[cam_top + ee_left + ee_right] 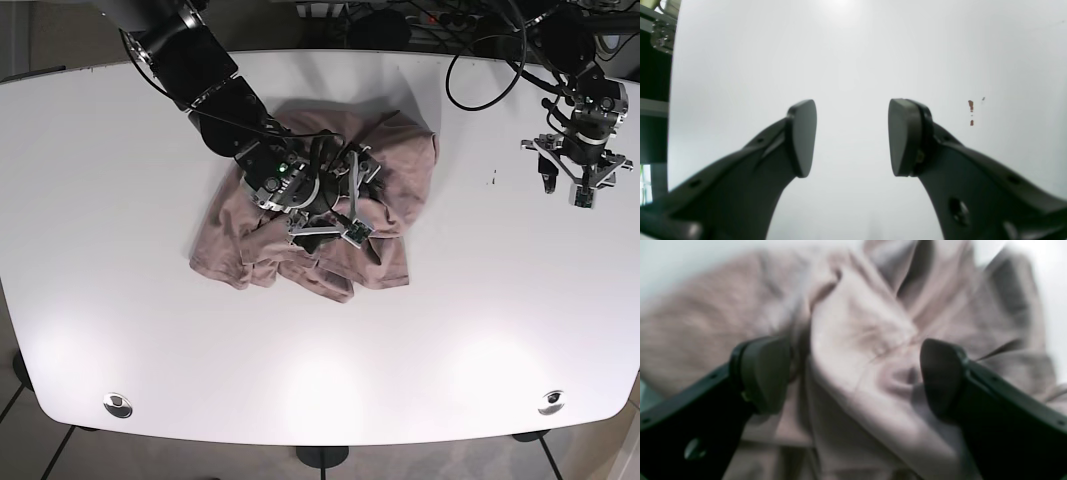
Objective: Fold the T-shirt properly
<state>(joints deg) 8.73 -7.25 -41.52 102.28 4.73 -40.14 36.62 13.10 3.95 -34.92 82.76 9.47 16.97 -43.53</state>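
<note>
A dusty-pink T-shirt [320, 215] lies crumpled in the middle of the white table [150, 330]. My right gripper [352, 195] hovers right over its bunched centre, open. In the right wrist view its two fingers [763, 373] straddle a raised fold of the T-shirt [860, 350], with a wide gap and nothing clamped. My left gripper [568, 178] is far off at the table's right side, open and empty. In the left wrist view its pads [803, 136] show only bare table between them.
Small reddish marks [971, 106] dot the table near the left gripper. Cables [480, 60] hang over the table's back edge. The table's edge and a dark frame [653, 83] show at the left of the left wrist view.
</note>
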